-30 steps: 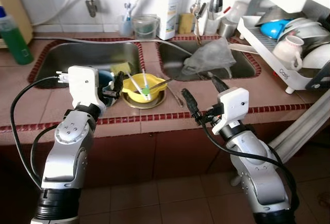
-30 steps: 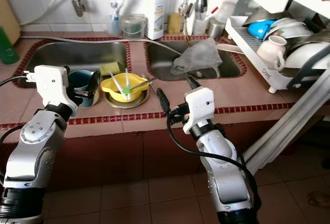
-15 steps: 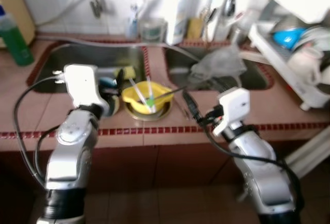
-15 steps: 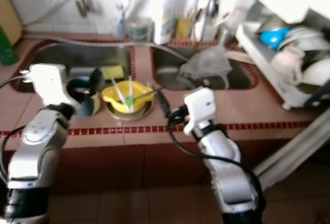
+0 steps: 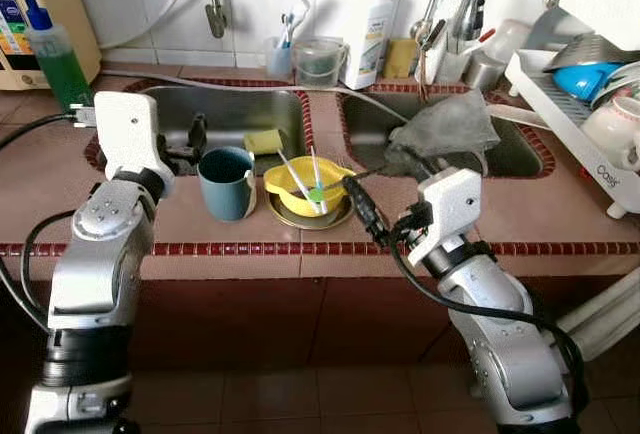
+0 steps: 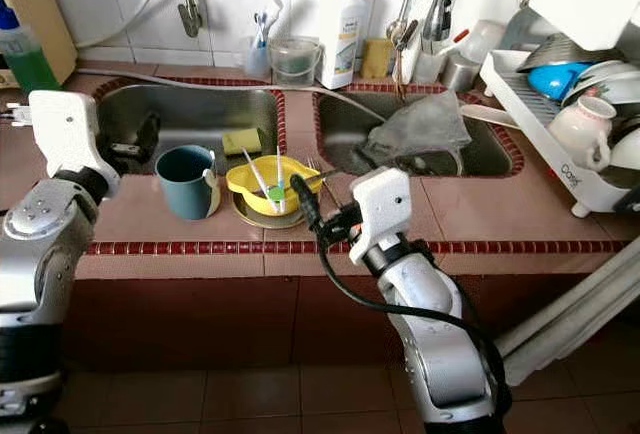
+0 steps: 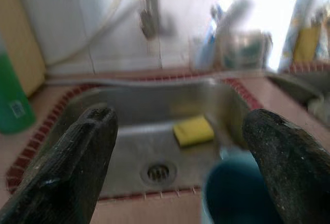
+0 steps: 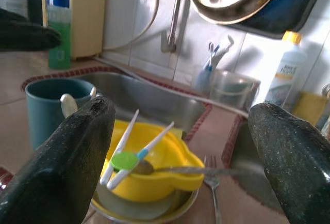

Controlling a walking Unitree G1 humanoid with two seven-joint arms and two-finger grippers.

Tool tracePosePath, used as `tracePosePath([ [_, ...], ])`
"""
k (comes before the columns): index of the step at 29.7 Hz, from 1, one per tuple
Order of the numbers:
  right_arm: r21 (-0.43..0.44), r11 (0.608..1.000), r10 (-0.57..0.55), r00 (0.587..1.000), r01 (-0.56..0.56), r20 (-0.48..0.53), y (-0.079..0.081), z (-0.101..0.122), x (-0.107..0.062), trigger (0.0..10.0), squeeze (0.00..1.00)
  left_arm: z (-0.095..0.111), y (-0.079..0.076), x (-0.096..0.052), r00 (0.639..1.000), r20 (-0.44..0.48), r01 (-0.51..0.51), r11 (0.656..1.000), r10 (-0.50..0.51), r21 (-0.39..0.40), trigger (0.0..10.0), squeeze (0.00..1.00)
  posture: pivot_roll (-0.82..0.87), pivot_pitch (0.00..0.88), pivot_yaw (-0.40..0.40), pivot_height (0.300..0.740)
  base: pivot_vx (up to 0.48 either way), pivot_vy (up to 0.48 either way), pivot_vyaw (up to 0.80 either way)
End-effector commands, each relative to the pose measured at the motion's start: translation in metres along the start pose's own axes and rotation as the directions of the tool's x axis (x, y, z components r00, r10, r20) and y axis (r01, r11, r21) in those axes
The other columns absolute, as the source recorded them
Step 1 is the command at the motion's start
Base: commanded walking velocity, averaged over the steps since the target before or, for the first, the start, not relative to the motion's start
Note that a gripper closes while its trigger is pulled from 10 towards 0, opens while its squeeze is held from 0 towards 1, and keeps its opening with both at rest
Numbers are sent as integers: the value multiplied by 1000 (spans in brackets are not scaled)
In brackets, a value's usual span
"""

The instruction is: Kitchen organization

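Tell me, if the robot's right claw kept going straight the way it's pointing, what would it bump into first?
Probably the yellow bowl with its plastic utensils. The right claw is open and aimed straight at it. The fork lies close by, so depth is a bit uncertain.

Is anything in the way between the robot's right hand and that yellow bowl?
Nothing much: the open right hand sits just in front of the yellow bowl, and only a fork on the counter lies between them.

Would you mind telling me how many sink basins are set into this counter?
2. The left basin holds a yellow sponge; the right basin holds a grey cloth under the tap. A tiled strip separates them.
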State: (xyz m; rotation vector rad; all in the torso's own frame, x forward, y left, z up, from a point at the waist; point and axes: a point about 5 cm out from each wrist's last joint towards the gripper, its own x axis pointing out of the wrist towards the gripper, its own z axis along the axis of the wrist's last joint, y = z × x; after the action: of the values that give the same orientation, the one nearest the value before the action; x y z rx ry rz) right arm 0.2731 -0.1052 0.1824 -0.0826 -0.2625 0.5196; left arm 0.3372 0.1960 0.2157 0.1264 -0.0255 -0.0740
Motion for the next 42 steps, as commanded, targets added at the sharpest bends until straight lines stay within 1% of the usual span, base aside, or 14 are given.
tracePosePath([
  [1, 1, 1000, 25, 1000, -25, 13, 5, 6, -1, 10000, 0, 8, -7, 5, 999, -15, 49, 998, -48, 45, 10000, 0, -83, 55, -16, 740, 0, 0, 0],
  [5, 34, 998, 45, 999, -45, 0, 12, 8, -4, 10000, 0, 9, -14, 9, 993, -59, 112, 990, -107, 87, 10000, 0, -92, 61, -3, 740, 0, 0, 0],
  [6, 34, 998, 45, 999, -45, 0, 12, 8, -4, 10000, 0, 9, -14, 9, 993, -59, 112, 990, -107, 87, 10000, 0, -92, 61, -3, 740, 0, 0, 0],
  [8, 36, 998, 59, 998, -58, -26, 17, 10, -8, 10000, 0, 11, -19, 11, 985, -90, 154, 983, -146, 98, 10000, 0, -96, 68, 3, 740, 0, 0, 0],
  [14, 47, 995, 89, 994, -86, -56, 23, 12, -14, 10000, 0, 15, -18, 15, 981, -109, 174, 978, -161, 114, 10000, 0, -100, 78, 4, 740, 0, 0, 0],
  [16, 52, 992, 120, 991, -117, -59, 26, 14, -17, 10000, 0, 18, -15, 17, 982, -114, 168, 975, -152, 144, 10000, 0, -101, 82, 8, 740, 0, 0, 0],
  [19, 58, 989, 141, 988, -137, -64, 28, 15, -19, 10000, 0, 21, -12, 19, 982, -119, 162, 975, -145, 151, 10000, 0, -99, 85, 9, 740, 0, 0, 0],
  [20, 61, 987, 153, 986, -149, -71, 30, 16, -21, 10000, 0, 23, -10, 19, 983, -122, 155, 972, -135, 177, 10000, 0, -99, 85, 9, 740, 0, 0, 0],
  [26, 75, 980, 187, 980, -182, -73, 36, 19, -23, 10000, 0, 23, 1, 24, 981, -168, 129, 977, -100, 168, 10000, 0, -95, 90, 9, 740, 0, 0, 0],
  [30, 90, 978, 197, 978, -190, -71, 39, 21, -24, 10000, 0, 13, 20, 27, 966, -259, 41, 977, 15, 211, 10000, 0, -95, 95, 8, 740, 0, 0, 0],
  [31, 90, 978, 197, 978, -190, -71, 39, 21, -24, 10000, 0, 13, 20, 27, 966, -259, 41, 977, 15, 211, 10000, 0, -95, 95, 8, 740, 0, 0, 0],
  [32, 95, 977, 198, 978, -191, -71, 40, 21, -24, 10000, 0, 10, 23, 26, 959, -282, 31, 981, 25, 192, 10000, 0, -96, 96, 8, 740, 0, 0, 0],
  [38, 99, 977, 199, 977, -191, -77, 40, 23, -26, 10000, 0, 4, 29, 24, 942, -335, 30, 982, 34, 184, 10000, 0, -97, 97, 6, 740, 0, 0, 0],
  [42, 98, 976, 201, 976, -192, -83, 39, 24, -26, 10000, 0, 9, 27, 23, 943, -334, 50, 982, 14, 181, 10000, 0, -97, 98, 6, 740, 0, 0, 0],
])
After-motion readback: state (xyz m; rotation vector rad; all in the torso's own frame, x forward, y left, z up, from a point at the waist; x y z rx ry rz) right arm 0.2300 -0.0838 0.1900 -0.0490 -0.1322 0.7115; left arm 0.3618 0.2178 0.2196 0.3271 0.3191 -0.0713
